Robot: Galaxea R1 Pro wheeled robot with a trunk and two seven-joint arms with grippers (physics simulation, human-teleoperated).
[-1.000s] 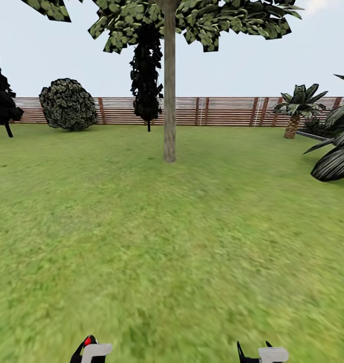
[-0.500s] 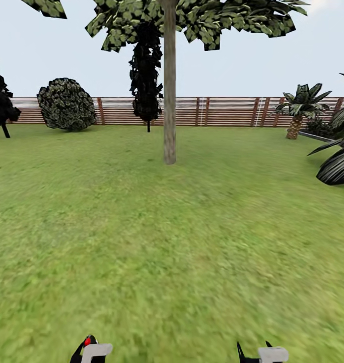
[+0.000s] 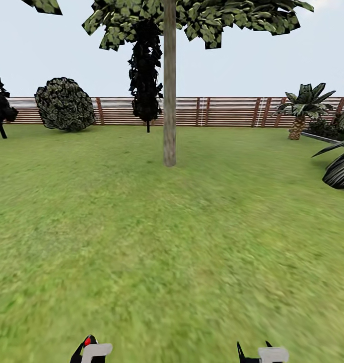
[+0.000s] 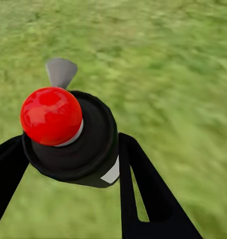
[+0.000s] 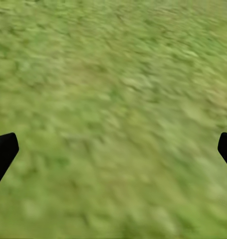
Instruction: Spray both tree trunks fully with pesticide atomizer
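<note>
atomizer [image 4: 68, 134] already picked up, pinched in left gripper [image 4: 68, 164]; right gripper [image 5: 113, 149] spread, nothing held. tree trunk [image 3: 169, 101] well ahead across grass [image 3: 172, 242]; spraying judged not started, both trees left.

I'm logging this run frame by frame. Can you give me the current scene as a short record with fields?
setting: garden lawn ringed by a slatted wooden fence
tree ahead: pale bare trunk, straight in front, across open grass
other plants: round bush, dark cypress, small palm
left gripper: shut on the atomizer, black with a red top
right gripper: open, holding nothing, grass below
spraying: none visible
</note>
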